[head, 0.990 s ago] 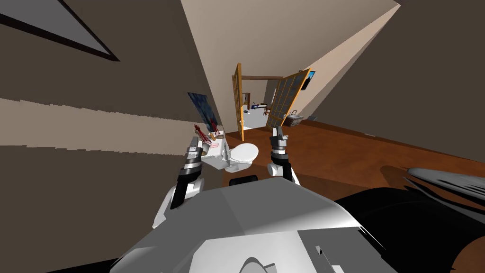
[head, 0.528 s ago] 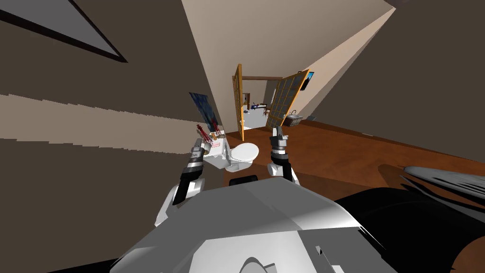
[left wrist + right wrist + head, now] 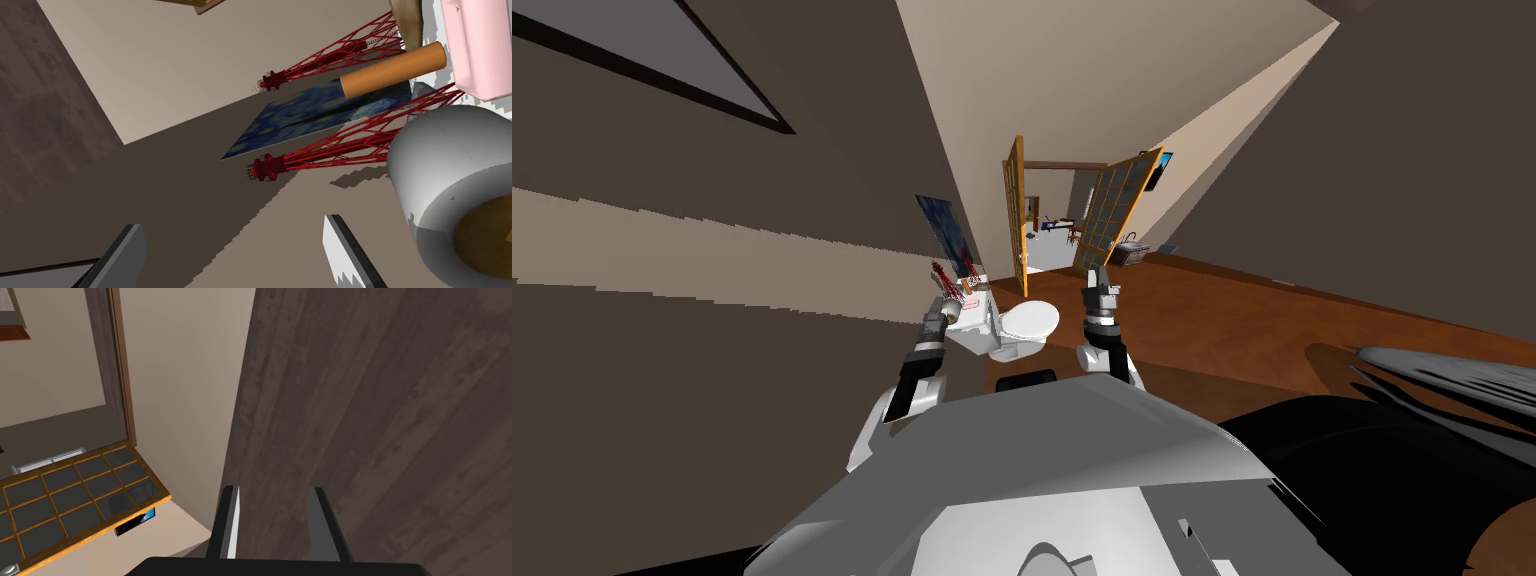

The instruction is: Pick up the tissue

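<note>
The left gripper (image 3: 232,222) has its fingers spread wide apart with nothing between them. The tissue (image 3: 440,160), a pale grey roll with a brown core, lies just off to the side of one finger (image 3: 345,250), outside the gap and not touching it, with its core end turned towards the gripper. In the head view this gripper reaches to the near end of the tank (image 3: 964,325) of a white toilet (image 3: 1027,322), where the roll and the other small things are gathered. Just past the roll are two red lattice pieces (image 3: 320,155) that taper to small knobs, an orange tube (image 3: 395,75) between them, and a pale pink box (image 3: 475,45) beside the tube. Behind these a blue painting (image 3: 310,122) hangs on the two-tone beige and brown wall (image 3: 712,300). The right gripper (image 3: 273,488) is held up on the other side of the toilet, over the brown floor (image 3: 1232,320), with its fingers a narrow gap apart and holding nothing. Farther off, a yellow-framed door (image 3: 1117,205) with dark panes stands open at a doorway.
</note>
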Tool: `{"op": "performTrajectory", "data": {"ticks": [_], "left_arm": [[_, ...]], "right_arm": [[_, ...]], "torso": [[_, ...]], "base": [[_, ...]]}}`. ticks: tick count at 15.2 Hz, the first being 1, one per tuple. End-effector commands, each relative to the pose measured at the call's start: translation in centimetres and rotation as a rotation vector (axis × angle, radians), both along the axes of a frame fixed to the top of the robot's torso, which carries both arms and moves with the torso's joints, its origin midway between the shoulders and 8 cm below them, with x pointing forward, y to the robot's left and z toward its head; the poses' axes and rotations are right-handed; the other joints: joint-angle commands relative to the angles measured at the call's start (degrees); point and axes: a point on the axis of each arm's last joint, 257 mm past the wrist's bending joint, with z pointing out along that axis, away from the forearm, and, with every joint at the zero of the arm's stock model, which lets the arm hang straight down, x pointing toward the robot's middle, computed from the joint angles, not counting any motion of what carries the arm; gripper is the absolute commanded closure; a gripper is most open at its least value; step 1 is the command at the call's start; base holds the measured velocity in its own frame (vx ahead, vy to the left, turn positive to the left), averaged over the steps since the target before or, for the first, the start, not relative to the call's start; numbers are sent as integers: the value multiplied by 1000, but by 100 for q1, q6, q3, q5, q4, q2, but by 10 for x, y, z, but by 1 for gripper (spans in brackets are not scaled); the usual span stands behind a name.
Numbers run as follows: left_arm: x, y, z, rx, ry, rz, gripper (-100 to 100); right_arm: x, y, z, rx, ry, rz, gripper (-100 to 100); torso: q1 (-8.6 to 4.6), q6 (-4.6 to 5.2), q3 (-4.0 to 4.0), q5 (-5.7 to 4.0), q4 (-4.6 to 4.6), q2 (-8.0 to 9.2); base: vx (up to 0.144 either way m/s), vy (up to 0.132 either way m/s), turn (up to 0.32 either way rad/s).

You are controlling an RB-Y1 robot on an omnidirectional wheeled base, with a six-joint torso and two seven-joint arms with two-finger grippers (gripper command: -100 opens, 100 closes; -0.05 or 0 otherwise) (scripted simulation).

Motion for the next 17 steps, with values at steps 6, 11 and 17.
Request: {"op": "performTrajectory", "data": {"ticks": [6,11,17], "left_arm": [[9,12,-47,-76,142,45,-100],[13,16,-72,-132,219,72,-100],[14,18,-77,-164,252,90,-100]], "right_arm": [[0,0,0,0,0,0,0],[0,0,0,0,0,0,0],[0,0,0,0,0,0,0]], "torso": [[1,-1,-2,0,-1,-4],[2,0,-10,0,-3,-17],[-3,-1,-14,0,-5,-24]], "base": [[-9,45,-16],[20,43,-20],[48,36,-21]]}}
